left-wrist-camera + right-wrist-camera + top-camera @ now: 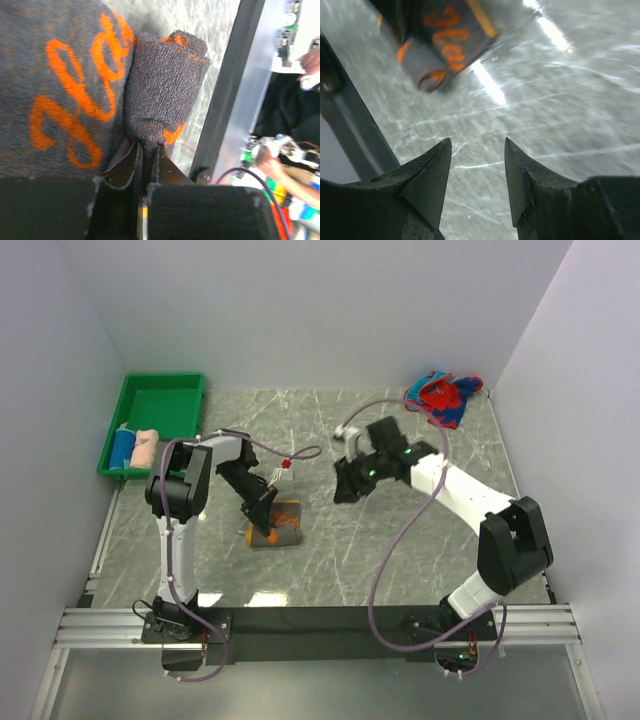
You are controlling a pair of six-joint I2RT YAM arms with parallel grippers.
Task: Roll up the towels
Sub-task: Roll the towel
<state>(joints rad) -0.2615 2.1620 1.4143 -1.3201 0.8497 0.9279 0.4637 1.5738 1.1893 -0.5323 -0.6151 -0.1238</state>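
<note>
Grey-orange towel roll (165,85) in pinch of left hand (146,152)

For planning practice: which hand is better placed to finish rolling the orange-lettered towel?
Left. The left hand is shut on the orange-lettered towel; the right hand hangs open above bare table.

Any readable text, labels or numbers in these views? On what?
Orange cursive lettering on the half-rolled grey terry towel: a few looped strokes show in the left wrist view, cropped by frame and roll, no word readable.
Same lettering, right wrist view: blurred, unreadable.
Nothing else legible.
</note>
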